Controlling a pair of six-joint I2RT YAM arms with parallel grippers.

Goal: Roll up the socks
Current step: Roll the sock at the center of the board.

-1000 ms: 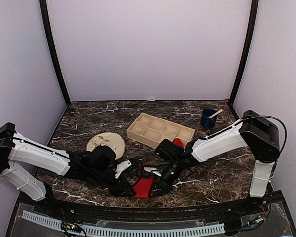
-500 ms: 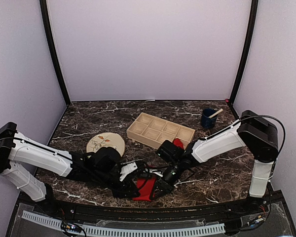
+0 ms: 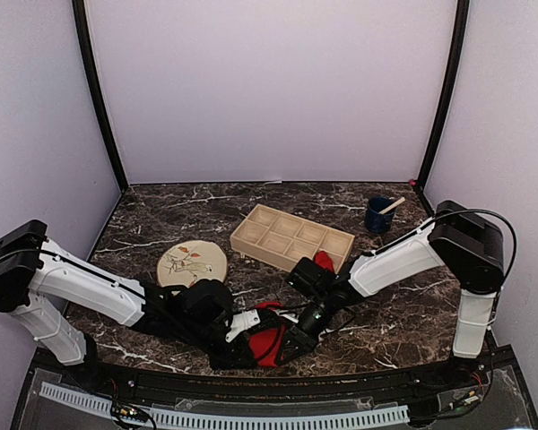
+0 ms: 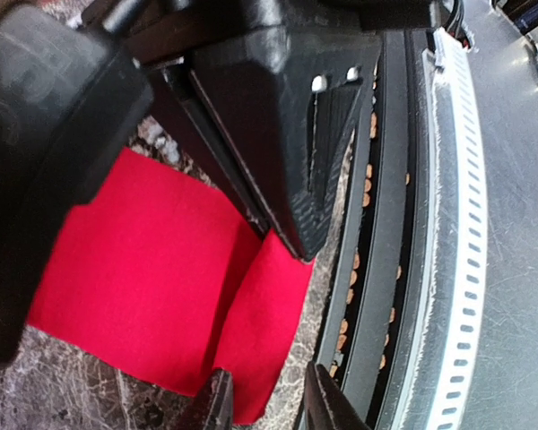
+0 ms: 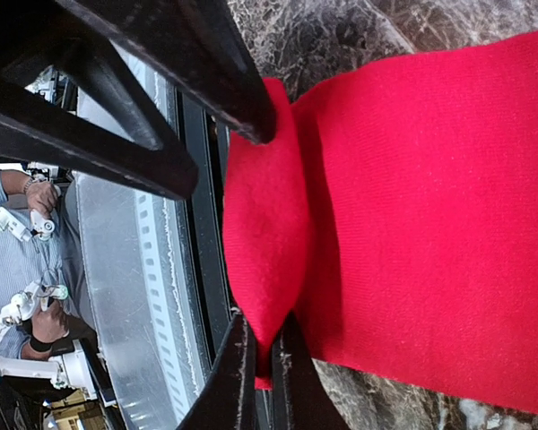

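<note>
Right now, the red sock [image 3: 267, 340] lies flat on the dark marble table [image 3: 394, 313], very near its front edge, between the two grippers. The right gripper [image 5: 264, 358] is closed tight: its two fingertips pinch a thick fold of the sock's edge that is turned over onto the flat part, and almost no gap shows between them. The left gripper [image 4: 271, 405] is partly open. Its fingertips stand apart at the sock's near corner, with the edge of the fabric between them, and I cannot see that they press it. A second red sock [image 3: 323, 261] lies further back, in the wooden tray [image 3: 291, 237]. The leaf-patterned plate [image 3: 194, 263] sits behind the left arm, and a blue cup [image 3: 377, 215] stands at the far right.
</note>
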